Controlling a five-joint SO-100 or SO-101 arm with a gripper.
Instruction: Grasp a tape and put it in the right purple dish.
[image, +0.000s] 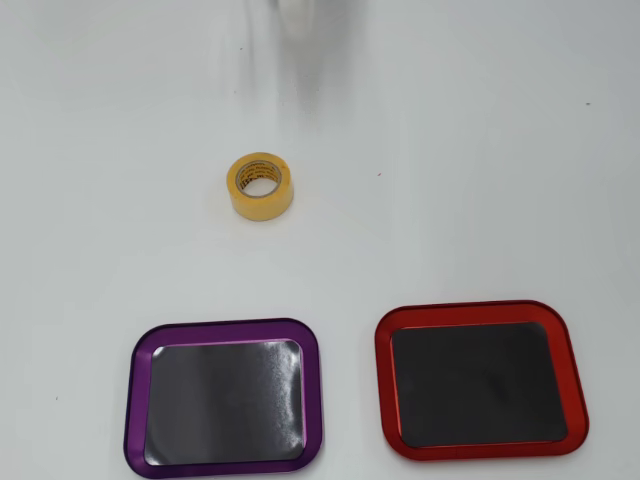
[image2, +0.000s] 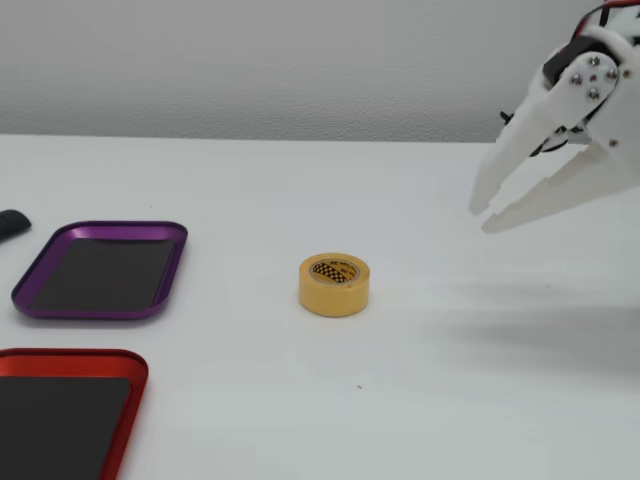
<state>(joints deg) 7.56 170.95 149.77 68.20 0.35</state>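
The tape (image: 260, 185) is a small yellow roll lying flat on the white table, its printed core facing up; in the fixed view the tape (image2: 334, 284) sits near the middle. The purple dish (image: 228, 325) lies at the front left of the overhead view and at the left of the fixed view (image2: 120, 228), its dark base bare. My white gripper (image2: 480, 221) hangs in the air well to the right of the tape and above the table, fingertips close together, holding nothing. Only a blurred tip of the gripper (image: 298, 18) shows at the overhead view's top edge.
A red-rimmed tray (image: 480, 306) with a dark base lies beside the purple dish and shows at the bottom left of the fixed view (image2: 70, 354). A small black object (image2: 10, 223) sits at the fixed view's left edge. A grey wall stands behind the table.
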